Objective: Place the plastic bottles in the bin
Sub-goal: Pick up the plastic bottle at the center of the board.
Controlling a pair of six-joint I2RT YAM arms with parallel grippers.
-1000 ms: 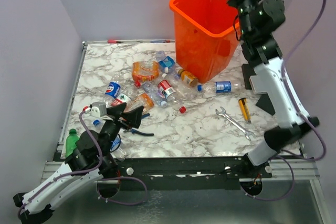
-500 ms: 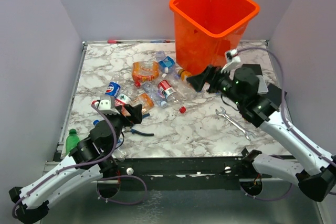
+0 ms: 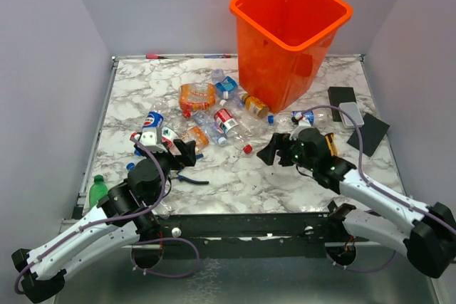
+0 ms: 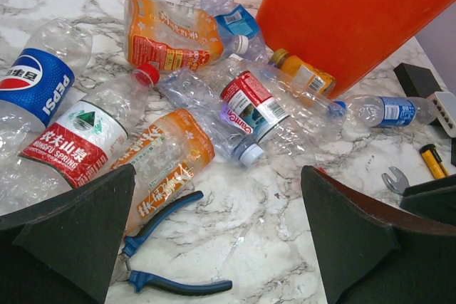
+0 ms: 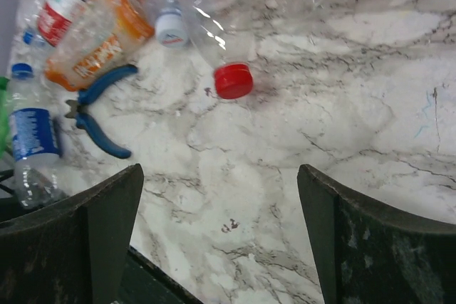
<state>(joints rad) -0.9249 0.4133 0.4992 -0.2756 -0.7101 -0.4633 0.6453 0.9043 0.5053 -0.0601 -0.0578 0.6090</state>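
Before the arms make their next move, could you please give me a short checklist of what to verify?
1. Left gripper open and empty: ok.
2. Right gripper open and empty: ok.
3. A bottle within the right arm's approach: ok, the red-capped bottle lies just ahead of it.
4. Left approach free of tools: not ok, the pliers lie just ahead, beside the orange-labelled bottle.
5. Bin upright, mouth unobstructed: ok.
6. Room left inside the bin: cannot tell, its bottom is hidden.
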